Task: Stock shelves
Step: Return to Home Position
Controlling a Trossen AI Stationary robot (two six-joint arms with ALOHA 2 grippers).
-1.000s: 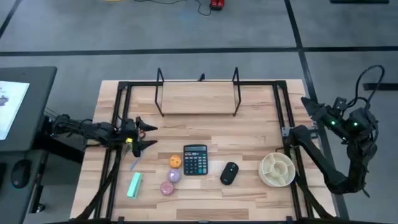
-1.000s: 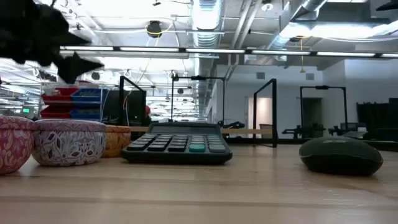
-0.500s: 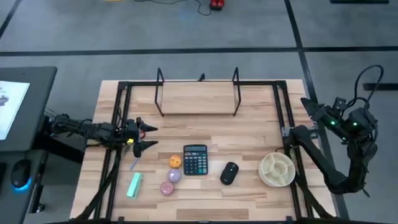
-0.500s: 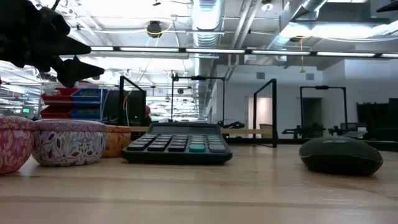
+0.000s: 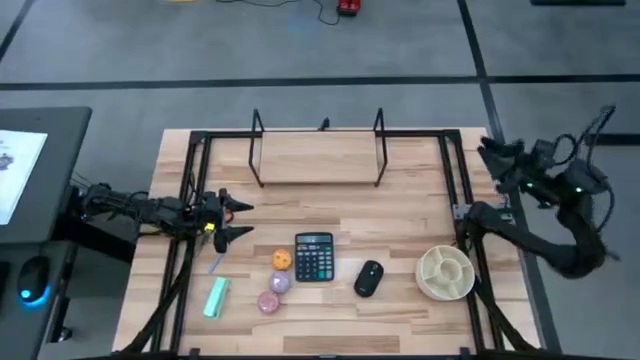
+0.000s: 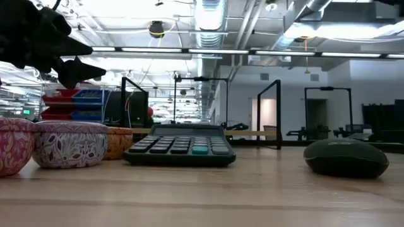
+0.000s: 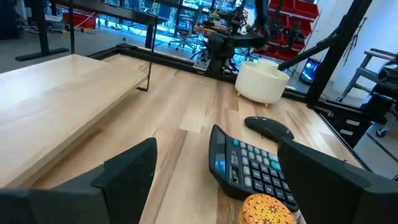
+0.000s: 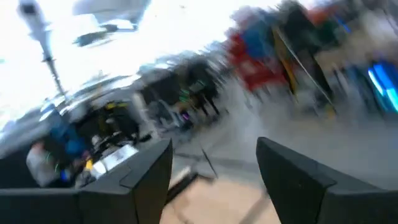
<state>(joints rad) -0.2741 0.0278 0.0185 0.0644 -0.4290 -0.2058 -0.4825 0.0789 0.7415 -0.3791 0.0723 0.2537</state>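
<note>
The shelves (image 5: 318,156), a low rack made of a pale plank with black uprights, stand at the table's far middle, and nothing rests on the plank. My left gripper (image 5: 237,220) hovers open over the table's left side, pointing right toward the calculator (image 5: 314,257); nothing is between its fingers (image 7: 214,180). My right gripper (image 5: 487,153) is open near the table's far right corner, above the frame rail, also with nothing between its fingers (image 8: 214,180). Near the front lie a black mouse (image 5: 369,277), an orange tin (image 5: 282,259) and two patterned tins (image 5: 273,292).
A white divided bowl (image 5: 446,272) sits at the front right. A green bar (image 5: 217,297) and a small blue pen-like thing (image 5: 214,265) lie at the front left. Black frame rails (image 5: 190,180) run along both sides of the table.
My right arm has swung: its elbow has dropped, and the gripper has shifted a little toward the table's far edge. Its wrist view is smeared by the motion. The things on the table lie as before.
</note>
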